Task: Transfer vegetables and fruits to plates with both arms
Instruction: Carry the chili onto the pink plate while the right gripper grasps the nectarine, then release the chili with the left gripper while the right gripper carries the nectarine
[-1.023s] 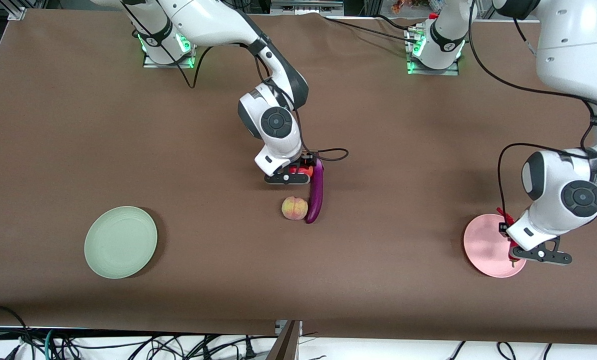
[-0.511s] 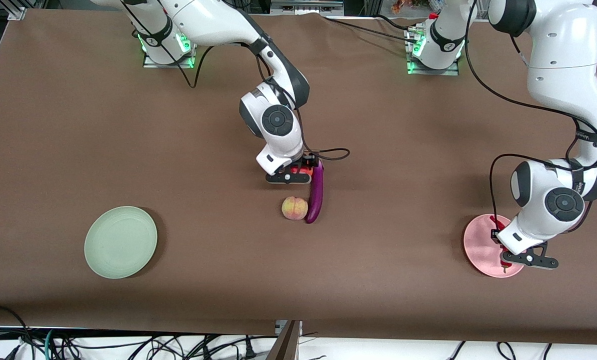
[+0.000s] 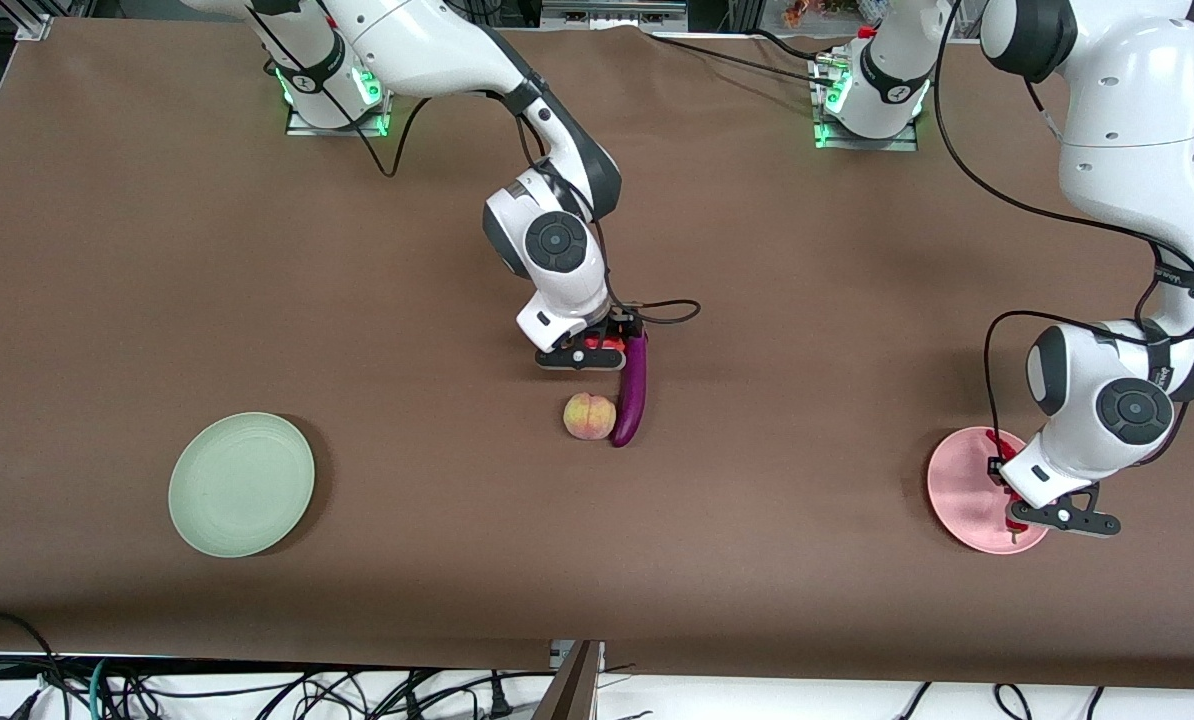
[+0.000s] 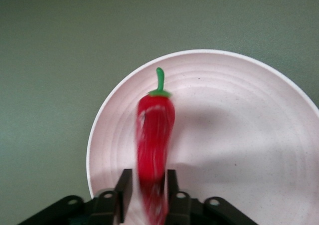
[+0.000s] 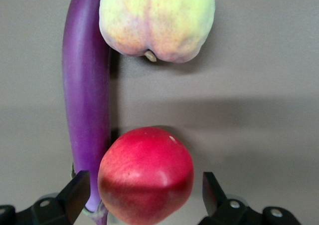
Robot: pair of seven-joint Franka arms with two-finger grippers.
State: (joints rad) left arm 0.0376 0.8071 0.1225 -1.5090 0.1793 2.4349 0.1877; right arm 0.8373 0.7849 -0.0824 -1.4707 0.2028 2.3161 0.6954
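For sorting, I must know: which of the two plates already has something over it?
The pink plate: the chili pepper hangs over it. The green plate is bare.

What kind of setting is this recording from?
Probably a robotics lab bench: two white arms bolted along a brown-covered table, toy produce like the eggplant, and loose cables below the table edge.
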